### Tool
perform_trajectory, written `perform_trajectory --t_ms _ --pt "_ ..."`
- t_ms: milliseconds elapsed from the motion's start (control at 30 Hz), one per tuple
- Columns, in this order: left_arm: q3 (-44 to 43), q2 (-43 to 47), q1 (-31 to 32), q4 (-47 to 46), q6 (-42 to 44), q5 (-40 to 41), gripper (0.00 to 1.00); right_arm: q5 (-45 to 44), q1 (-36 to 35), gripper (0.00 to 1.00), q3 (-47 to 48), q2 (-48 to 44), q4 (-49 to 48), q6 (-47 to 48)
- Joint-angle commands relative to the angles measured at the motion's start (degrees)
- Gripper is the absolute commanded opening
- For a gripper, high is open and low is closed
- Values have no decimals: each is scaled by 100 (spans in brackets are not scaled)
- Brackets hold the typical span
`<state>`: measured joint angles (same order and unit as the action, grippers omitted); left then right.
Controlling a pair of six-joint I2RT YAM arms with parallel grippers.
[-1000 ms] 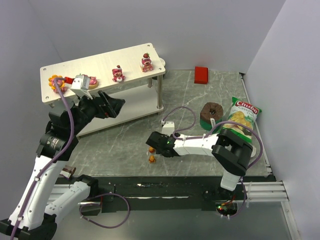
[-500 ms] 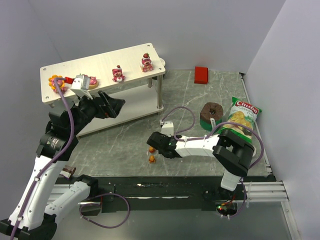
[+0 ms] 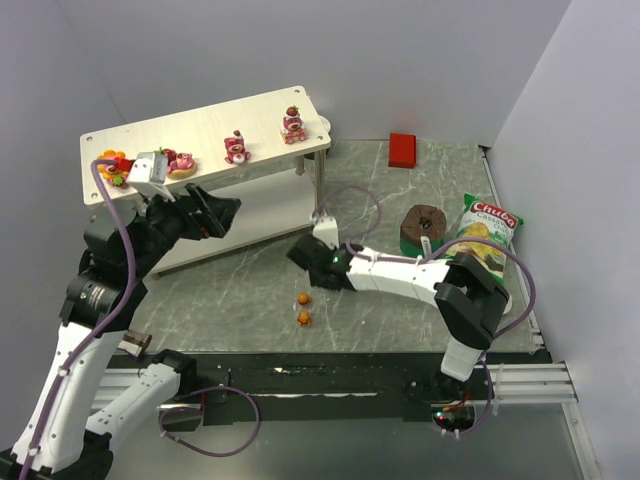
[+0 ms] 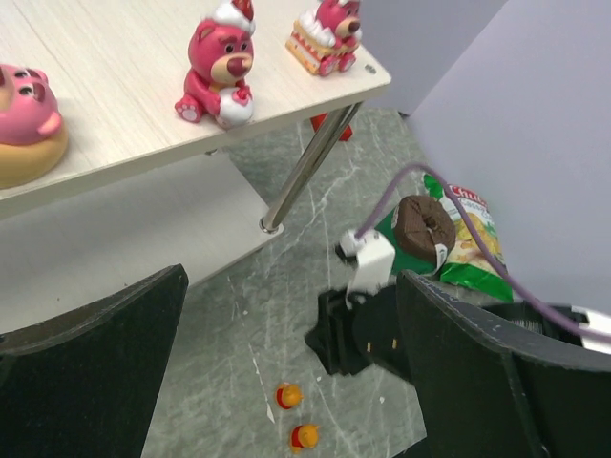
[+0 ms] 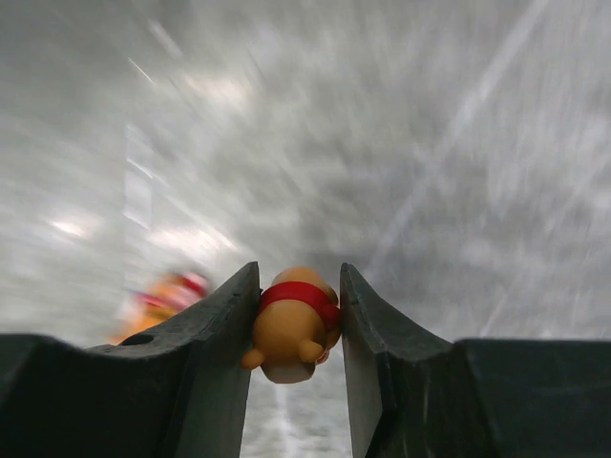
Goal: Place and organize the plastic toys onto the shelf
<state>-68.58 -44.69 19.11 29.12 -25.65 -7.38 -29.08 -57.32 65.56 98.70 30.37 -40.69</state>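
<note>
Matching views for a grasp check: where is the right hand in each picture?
Top external: right hand, mid-frame, near the shelf's end leg.
Left wrist: right hand, lower middle, a dark block above two loose orange bears.
Right wrist: right hand, bottom centre, fingers shut on a small orange bear.
Shared landmark: the grey marbled table beneath it.

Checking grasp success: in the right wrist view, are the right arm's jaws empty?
No, a small orange bear with a red band is pinched between the two jaws.
</note>
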Motion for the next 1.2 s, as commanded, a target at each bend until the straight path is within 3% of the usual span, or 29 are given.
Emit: perform_trajectory --t_ms 0,167,367,833,1167 --pt "-332 188 31 -56 131 61 96 86 353 6 1133 263 -22 719" --pt "-507 153 40 -39 60 -36 96 305 581 6 2265 966 -13 1317" --pt "-780 13 31 163 25 -150 96 667 889 6 2935 1547 -523 1800" --pt "-429 48 31 -188 156 -203 96 772 977 6 3121 2242 -1657 2284" --pt "-481 -84 31 -179 491 -194 96 737 995 7 3999 2935 -1385 2434"
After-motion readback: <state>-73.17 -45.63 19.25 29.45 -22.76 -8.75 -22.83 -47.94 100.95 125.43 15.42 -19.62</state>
